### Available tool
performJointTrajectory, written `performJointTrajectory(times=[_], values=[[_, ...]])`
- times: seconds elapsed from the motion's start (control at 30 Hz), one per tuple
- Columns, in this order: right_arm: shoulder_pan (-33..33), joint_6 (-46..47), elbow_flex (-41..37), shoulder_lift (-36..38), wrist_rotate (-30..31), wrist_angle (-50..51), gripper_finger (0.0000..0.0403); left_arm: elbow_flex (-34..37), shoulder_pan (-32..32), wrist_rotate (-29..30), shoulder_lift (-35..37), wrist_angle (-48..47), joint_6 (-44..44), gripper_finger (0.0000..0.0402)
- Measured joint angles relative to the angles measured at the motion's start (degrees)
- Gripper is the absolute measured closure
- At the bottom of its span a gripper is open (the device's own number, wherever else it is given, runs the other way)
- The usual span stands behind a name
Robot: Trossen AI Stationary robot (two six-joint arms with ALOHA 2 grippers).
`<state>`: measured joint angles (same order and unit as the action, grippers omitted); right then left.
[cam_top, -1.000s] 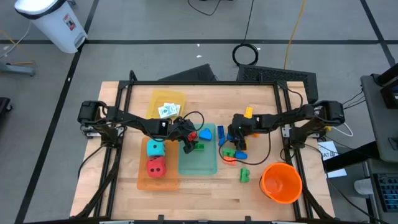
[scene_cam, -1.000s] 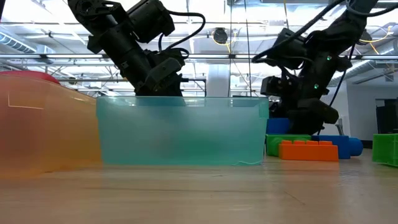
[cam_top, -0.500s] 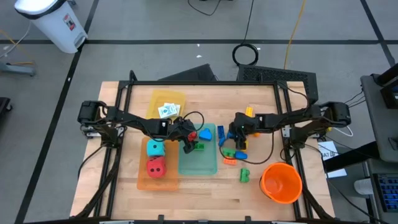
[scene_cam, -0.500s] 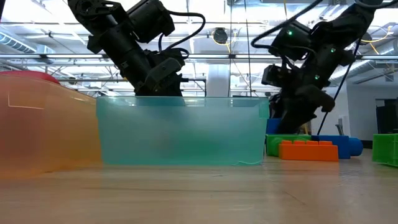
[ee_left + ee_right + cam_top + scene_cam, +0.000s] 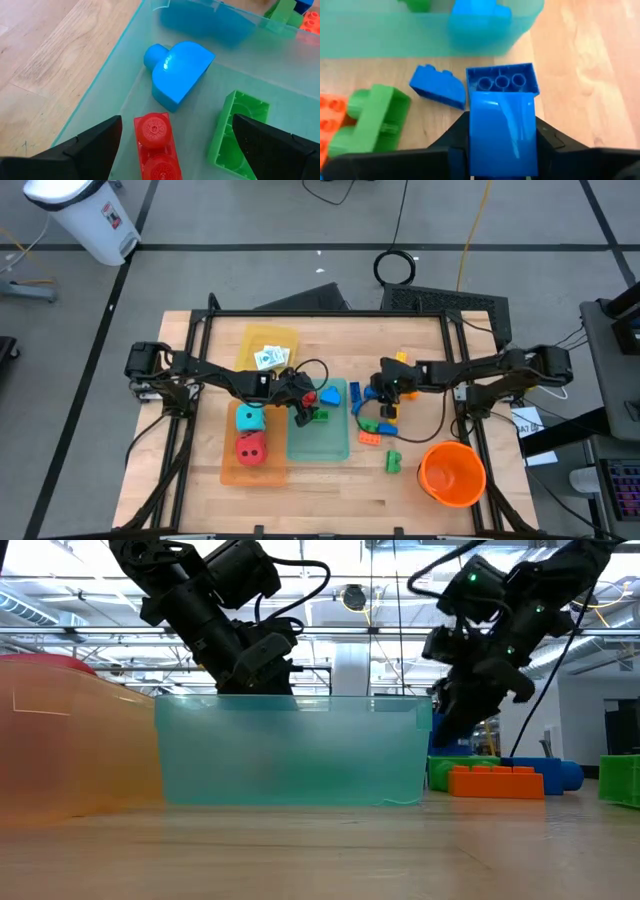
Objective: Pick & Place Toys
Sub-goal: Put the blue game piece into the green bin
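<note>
My right gripper [image 5: 383,391] hovers right of the teal tray [image 5: 320,442], shut on a blue brick [image 5: 502,127]. Under it on the table lie another blue brick [image 5: 437,87], a green brick [image 5: 370,125] and an orange brick [image 5: 329,119]. Over the teal tray's far end my left gripper [image 5: 176,125] is open and empty. Below it on the tray floor rest a rounded blue brick [image 5: 180,70], a red brick [image 5: 155,145] and a green brick [image 5: 240,130]. My right gripper pinches the blue brick between its two fingers by two opposite sides [image 5: 472,145]. The brick sticks out ahead of the fingers, its hollow underside [image 5: 502,82] turned away from the wrist. It is lifted clear of the table.
An orange bucket [image 5: 452,472] stands near the right front corner, a loose green brick [image 5: 393,463] beside it. An orange tray [image 5: 232,472] holds a teal die [image 5: 250,418] and a red die [image 5: 250,447]. White cards [image 5: 270,358] lie in a yellow tray [image 5: 285,338].
My right gripper has shut on the blue brick and has risen from the table with it, shifting slightly toward the table's right edge. The brick now hangs clear of the other bricks, which have stayed where they were.
</note>
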<state>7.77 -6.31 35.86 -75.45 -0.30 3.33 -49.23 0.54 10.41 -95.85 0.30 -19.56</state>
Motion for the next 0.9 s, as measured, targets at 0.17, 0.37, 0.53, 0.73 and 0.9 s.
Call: performJointTrajectory(times=[0.17, 0.37, 0.53, 0.73, 0.9], values=[[-0.24, 1.17, 0.02, 4.88, 0.04, -0.09, 0.0303, 0.00, -0.02, 0.08, 0.00, 1.81, 1.72, 0.0018], [-1.97, 0.90, 0.02, 10.78, 0.17, -1.82, 0.0309, 0.00, -0.02, 0.11, 0.00, 9.46, 4.71, 0.0018], [-4.01, 0.70, 0.02, 14.13, 0.19, -2.50, 0.0309, -0.02, -0.02, 0.07, 0.00, 16.36, 5.96, 0.0018], [-6.22, 0.06, 0.02, 14.33, 0.20, -9.28, 0.0309, -0.02, 0.13, 0.07, 0.00, 21.47, 5.34, 0.0018], [-8.65, -0.53, 0.02, 12.22, 0.17, -15.41, 0.0309, -0.02, 1.38, -1.37, -0.03, 25.33, 7.05, 0.0018]])
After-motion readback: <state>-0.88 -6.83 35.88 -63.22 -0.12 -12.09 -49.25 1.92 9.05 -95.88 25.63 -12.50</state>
